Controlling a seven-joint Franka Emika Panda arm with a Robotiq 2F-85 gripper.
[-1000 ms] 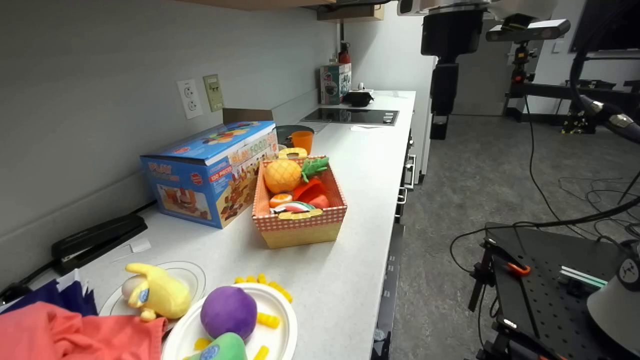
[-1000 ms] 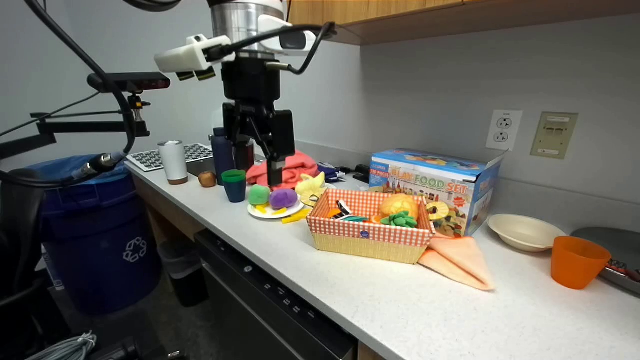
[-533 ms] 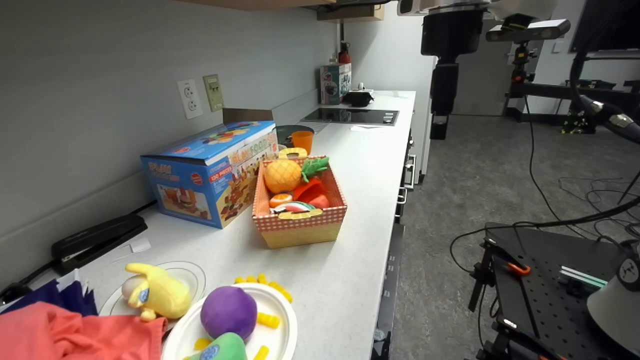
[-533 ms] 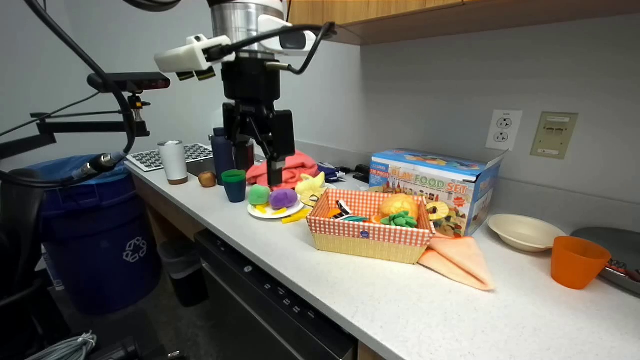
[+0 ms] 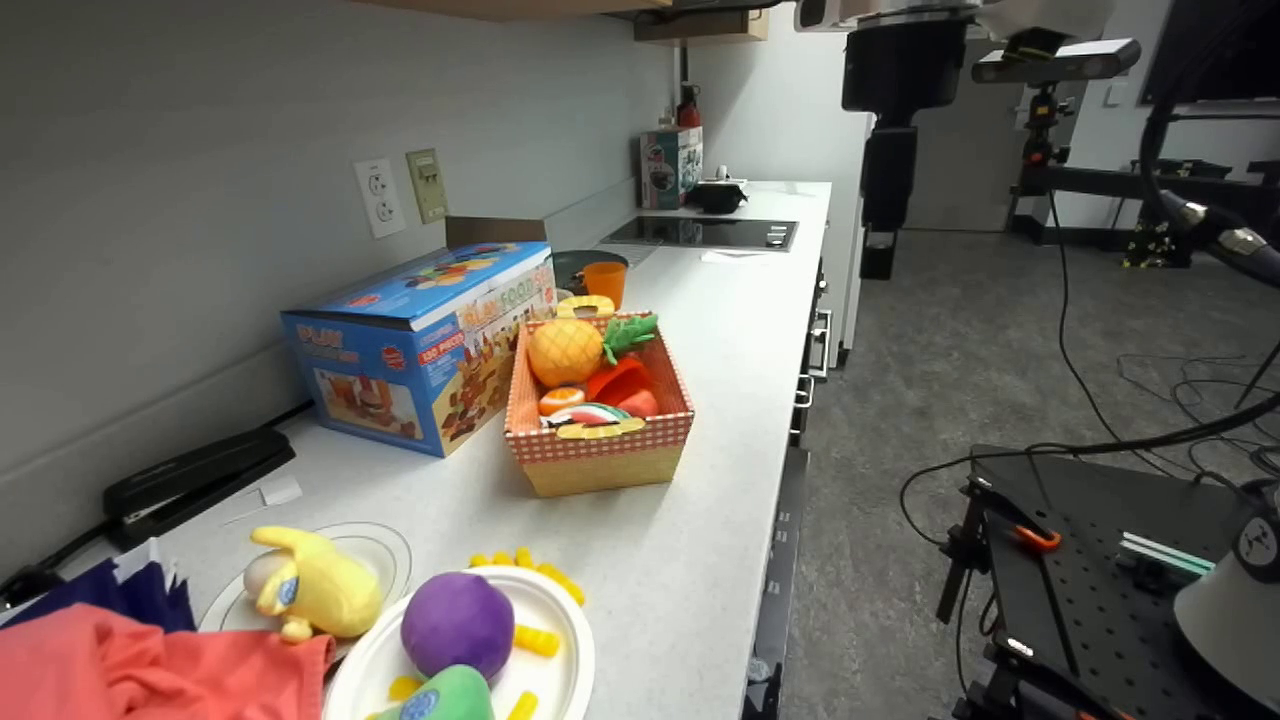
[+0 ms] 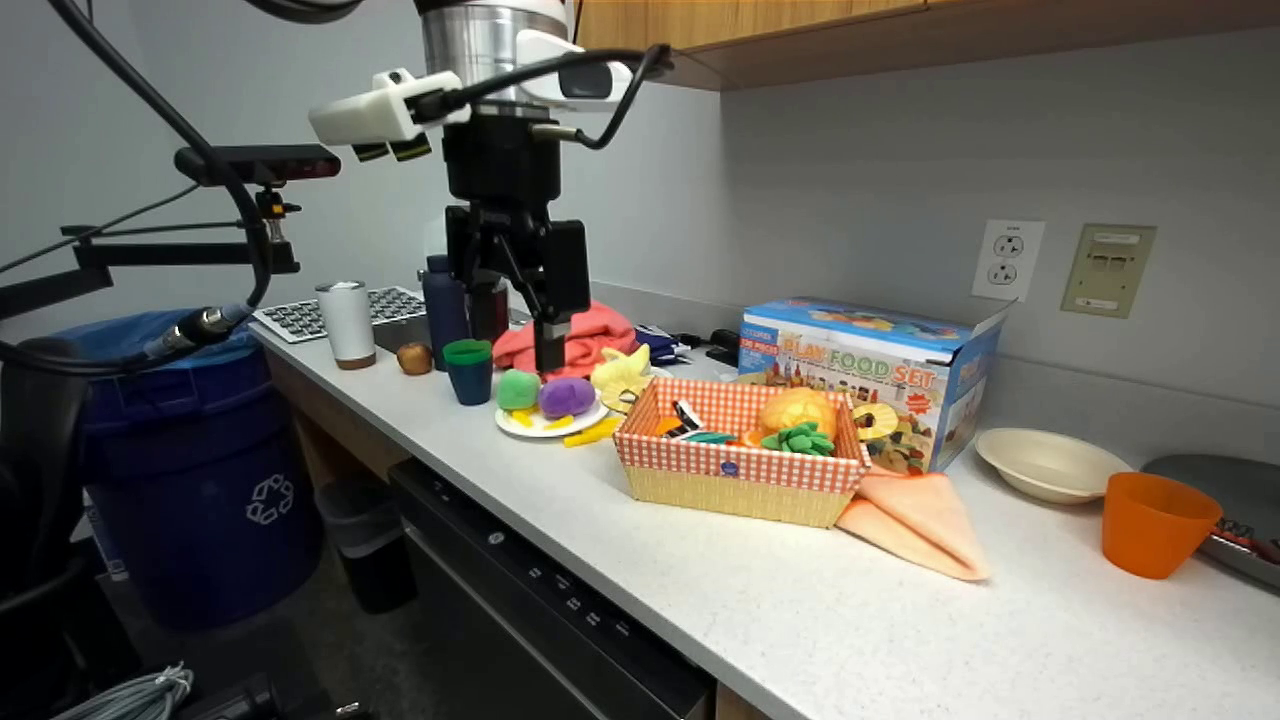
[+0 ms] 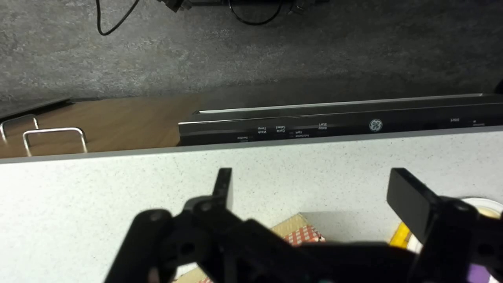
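Tool (image 7: 314, 188) spread wide, nothing between the fingers, hanging above the bench (image 6: 850, 620) toward its front edge, touching nothing. Play-food box (image 5: 420, 350) at the wall side of the bench. Basket (image 6: 735, 492) just in front of it, looks like the thing nearest the tool; wrist view shows only bits of it, past the tool's linkage. White plate (image 5: 572, 640) farther along the bench, apart from the basket. Toy pineapple (image 5: 565, 352) inside the basket, purple toy (image 5: 458, 622) on the plate, yellow pieces (image 5: 537, 640) on and beside it. Any lowering would go best slow and vertical, wrist turned to suit the basket's skewed angle, so neither finger catches the rim. Toys look soft and round; a gentle squeeze across the middle should hold them.
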